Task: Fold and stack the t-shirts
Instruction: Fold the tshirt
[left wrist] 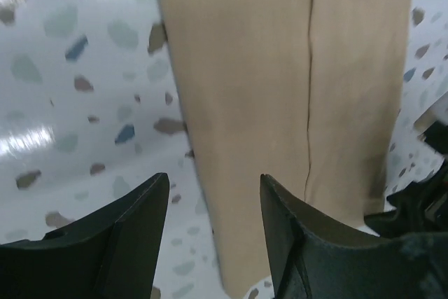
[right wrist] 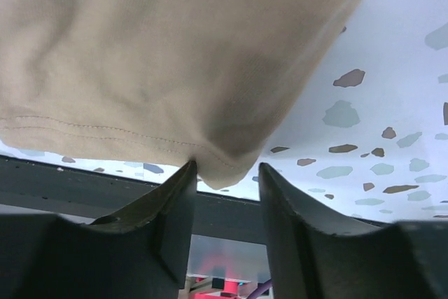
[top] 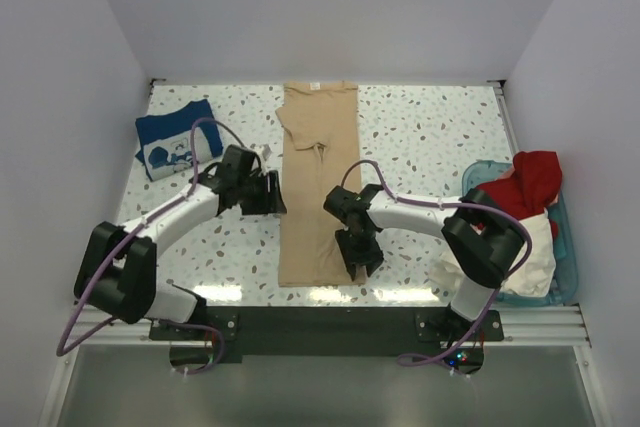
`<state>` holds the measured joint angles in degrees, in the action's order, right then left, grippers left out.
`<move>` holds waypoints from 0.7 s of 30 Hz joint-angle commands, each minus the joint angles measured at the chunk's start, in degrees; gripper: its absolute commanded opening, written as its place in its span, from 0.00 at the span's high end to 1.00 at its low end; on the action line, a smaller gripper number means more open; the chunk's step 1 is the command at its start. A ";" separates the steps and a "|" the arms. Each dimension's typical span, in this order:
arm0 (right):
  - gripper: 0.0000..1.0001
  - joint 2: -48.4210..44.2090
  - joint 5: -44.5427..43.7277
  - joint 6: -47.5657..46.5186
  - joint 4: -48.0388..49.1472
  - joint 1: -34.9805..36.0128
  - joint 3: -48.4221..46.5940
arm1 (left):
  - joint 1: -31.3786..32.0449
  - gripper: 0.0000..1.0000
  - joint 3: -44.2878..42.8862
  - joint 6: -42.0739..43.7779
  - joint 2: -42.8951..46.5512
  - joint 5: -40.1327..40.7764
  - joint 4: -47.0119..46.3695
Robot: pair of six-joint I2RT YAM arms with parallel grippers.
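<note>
**Spotter:** Where's the tan shirt, and what are your hands doing?

**Operator:** It lies flat mid-table as a long narrow strip with the sleeves tucked in. My left gripper is part open over its left edge and holds nothing. My right gripper is at the near right hem corner, jaws apart with the corner between them, not pinched.

**Spotter:** How will it handle?

**Operator:** Light and limp, I'd judge, so it will sag and drag. I'd pinch the stitched hem at both near corners and lift low so the fold holds. The navy shirt sits folded far left. The red shirt and white shirt are in the basket.
</note>
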<state>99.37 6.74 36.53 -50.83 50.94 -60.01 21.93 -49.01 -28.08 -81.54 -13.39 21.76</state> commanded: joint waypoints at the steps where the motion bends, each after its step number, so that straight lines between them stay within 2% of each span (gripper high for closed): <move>1: 0.57 -0.06 -0.94 0.82 1.08 0.13 1.12 | 2.93 0.41 6.35 -3.38 6.73 2.49 4.34; 5: 0.66 0.47 -0.68 0.56 1.35 0.04 1.91 | 4.69 0.41 12.35 -5.32 12.96 1.61 7.42; 8: 0.68 -0.58 -0.68 0.38 1.26 0.04 2.44 | 5.83 0.41 15.43 -6.99 15.87 -1.37 8.47; 12: 0.71 -0.85 -0.50 -0.06 1.52 0.13 3.05 | 9.79 0.41 18.42 -9.71 17.29 -2.69 8.30; 16: 0.76 -0.58 0.20 -0.15 2.05 0.04 3.58 | 11.38 0.41 21.14 -12.00 17.99 -3.40 8.83; 21: 0.78 -0.85 0.81 0.12 2.75 0.13 4.28 | 12.17 0.41 23.52 -13.76 18.96 -6.39 6.55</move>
<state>99.35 7.53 36.62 -48.99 50.94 -57.08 33.34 -26.41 -39.53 -63.40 -17.02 29.69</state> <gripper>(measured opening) 0.221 0.595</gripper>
